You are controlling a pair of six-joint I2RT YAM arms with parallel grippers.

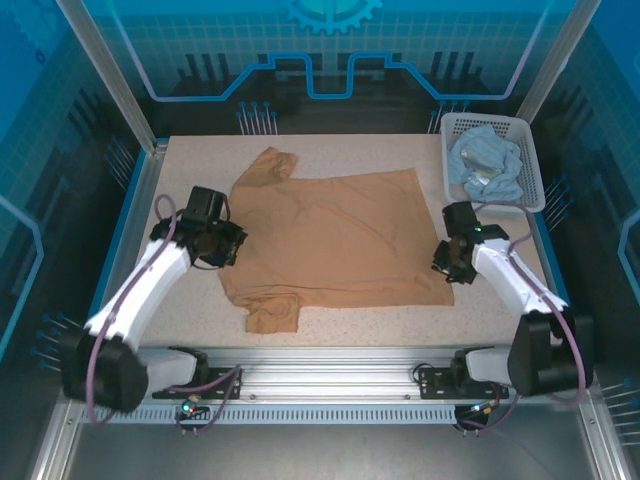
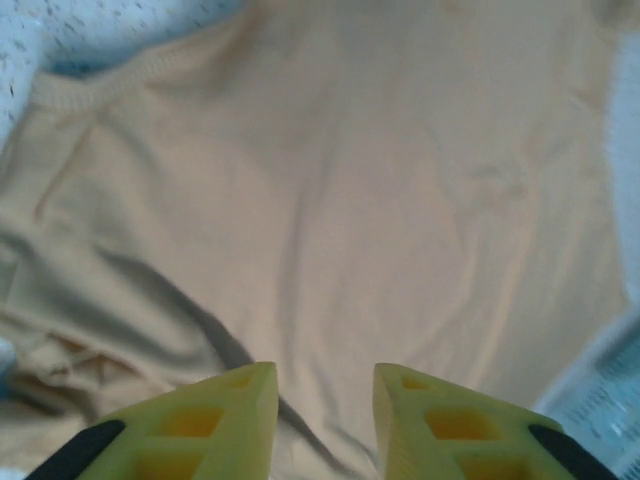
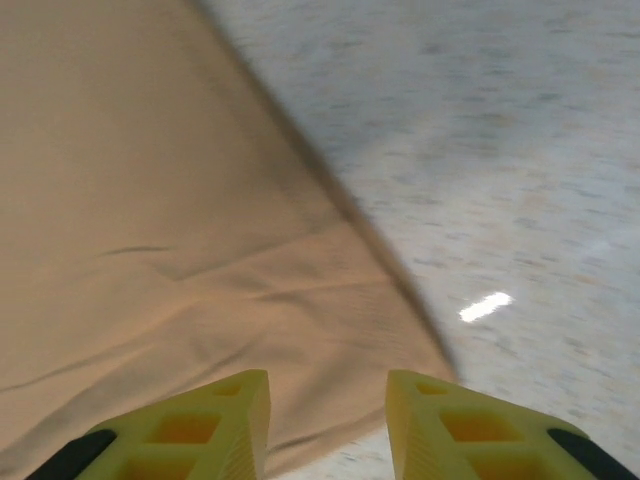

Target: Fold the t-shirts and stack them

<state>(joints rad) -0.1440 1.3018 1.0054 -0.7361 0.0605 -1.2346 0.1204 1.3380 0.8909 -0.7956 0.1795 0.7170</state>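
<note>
A tan t-shirt (image 1: 335, 240) lies spread flat on the table, its neck to the left and its hem to the right. My left gripper (image 1: 228, 243) hovers over the shirt's neck end with its yellow fingers (image 2: 230, 420) apart and only cloth (image 2: 330, 200) below them. My right gripper (image 1: 447, 265) sits over the near right hem corner (image 3: 400, 350), jaws apart, nothing between them. A pale blue t-shirt (image 1: 487, 165) lies crumpled in the white basket (image 1: 535, 170) at the back right.
The speckled table (image 1: 190, 320) shows bare strips left of and in front of the shirt, and right of the hem (image 3: 520, 150). Metal frame posts and blue walls ring the table. The basket stands just behind my right arm.
</note>
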